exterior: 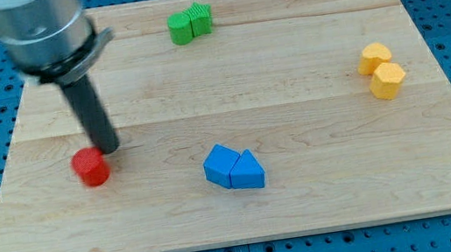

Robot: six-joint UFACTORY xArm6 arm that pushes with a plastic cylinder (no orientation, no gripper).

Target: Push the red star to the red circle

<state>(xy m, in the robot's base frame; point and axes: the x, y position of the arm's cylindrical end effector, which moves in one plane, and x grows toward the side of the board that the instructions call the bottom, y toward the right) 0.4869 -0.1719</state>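
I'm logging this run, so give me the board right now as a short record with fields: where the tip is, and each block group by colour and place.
tip: my tip at the upper right edge of the red circle, touching or nearly so
red star: not visible in this view
green blocks: pair touching, the view's top centre
yellow blocks: pair touching, the view's right
blue blocks: pair touching, lower centre
surface: wooden board

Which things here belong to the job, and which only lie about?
Job: my tip, touching or nearly touching the red circle at its upper right. No red star shows.

Lying about: two green blocks, two yellow blocks, two blue blocks.
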